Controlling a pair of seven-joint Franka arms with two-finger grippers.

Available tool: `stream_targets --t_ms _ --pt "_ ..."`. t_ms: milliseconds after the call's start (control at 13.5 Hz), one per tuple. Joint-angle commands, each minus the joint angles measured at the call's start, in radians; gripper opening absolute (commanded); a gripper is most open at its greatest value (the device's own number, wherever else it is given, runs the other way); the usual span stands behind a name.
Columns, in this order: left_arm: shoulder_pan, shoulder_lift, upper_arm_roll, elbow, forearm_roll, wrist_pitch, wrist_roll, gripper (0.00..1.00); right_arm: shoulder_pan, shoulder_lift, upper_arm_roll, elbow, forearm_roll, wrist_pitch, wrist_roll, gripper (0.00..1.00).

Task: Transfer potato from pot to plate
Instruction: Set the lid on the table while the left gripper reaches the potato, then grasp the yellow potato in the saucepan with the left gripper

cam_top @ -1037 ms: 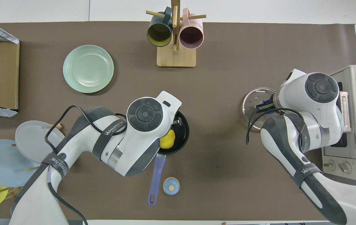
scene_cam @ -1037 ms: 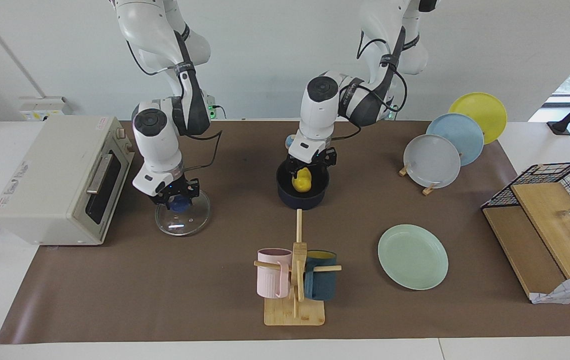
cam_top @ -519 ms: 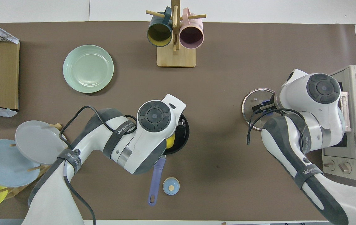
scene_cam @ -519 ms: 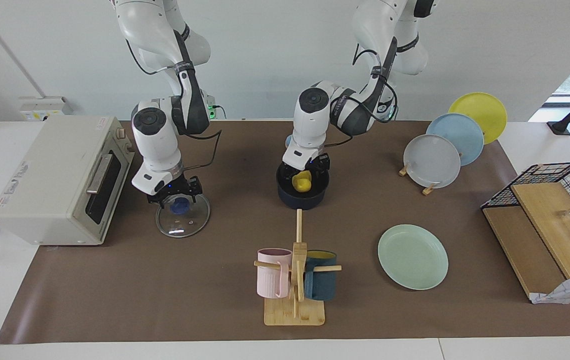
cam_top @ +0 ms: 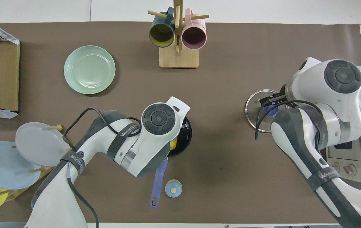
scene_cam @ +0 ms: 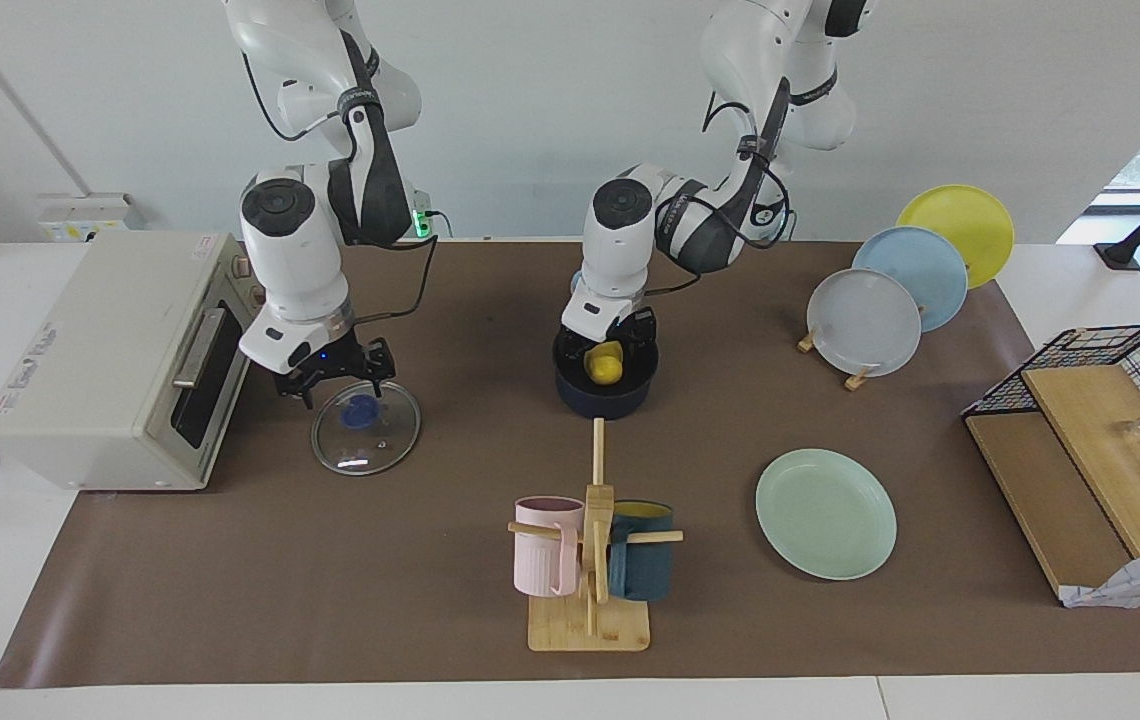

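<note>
The yellow potato [scene_cam: 606, 366] lies inside the navy pot [scene_cam: 606, 397], whose long blue handle [cam_top: 158, 180] points toward the robots. My left gripper [scene_cam: 610, 350] is lowered into the pot, open, with a finger on each side of the potato. In the overhead view the left arm covers most of the pot [cam_top: 185, 144]; only a sliver of potato [cam_top: 173, 144] shows. The mint-green plate [scene_cam: 825, 512] lies empty, farther from the robots, toward the left arm's end; it also shows in the overhead view [cam_top: 89, 69]. My right gripper [scene_cam: 335, 383] hangs open just above a glass lid [scene_cam: 366, 428].
A toaster oven [scene_cam: 120, 360] stands at the right arm's end beside the lid. A wooden mug rack [scene_cam: 590, 560] with a pink and a teal mug stands farther out. Three plates lean in a rack [scene_cam: 865, 320]. A small blue round cap [cam_top: 173, 188] lies by the pot handle.
My left gripper has sunk lower into the pot around the potato. My right gripper has risen off the lid's blue knob and drifted toward the oven.
</note>
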Motion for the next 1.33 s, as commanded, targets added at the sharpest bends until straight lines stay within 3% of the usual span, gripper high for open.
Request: stream_targets --t_ms 0,444,519,741,963,1259 --pt "-0.022 -0.003 0.015 -0.023 0.008 0.013 -0.002 1.0 -0.003 -0.032 0.012 0.06 0.031 -0.102 -0.002 1.0" --pt "-0.044 -0.003 0.015 -0.034 0.01 0.01 0.007 0.97 -0.009 -0.144 0.01 0.16 0.048 -0.332 0.072 1.0" --pt "-0.044 -0.003 0.015 -0.037 0.008 0.01 0.007 0.89 -0.012 -0.146 0.006 0.182 0.048 -0.372 0.085 1.0" --pt "-0.044 -0.003 0.015 -0.038 0.008 0.008 0.009 0.54 -0.023 -0.123 0.001 0.264 0.05 -0.466 0.113 1.0" --pt "-0.042 -0.004 0.017 -0.038 0.01 0.004 0.01 0.22 -0.09 -0.087 0.01 0.321 0.095 -0.481 0.118 1.0" --pt "-0.039 -0.012 0.017 -0.026 0.01 -0.018 0.009 0.02 -0.089 -0.089 0.01 0.318 0.083 -0.49 0.118 1.0"
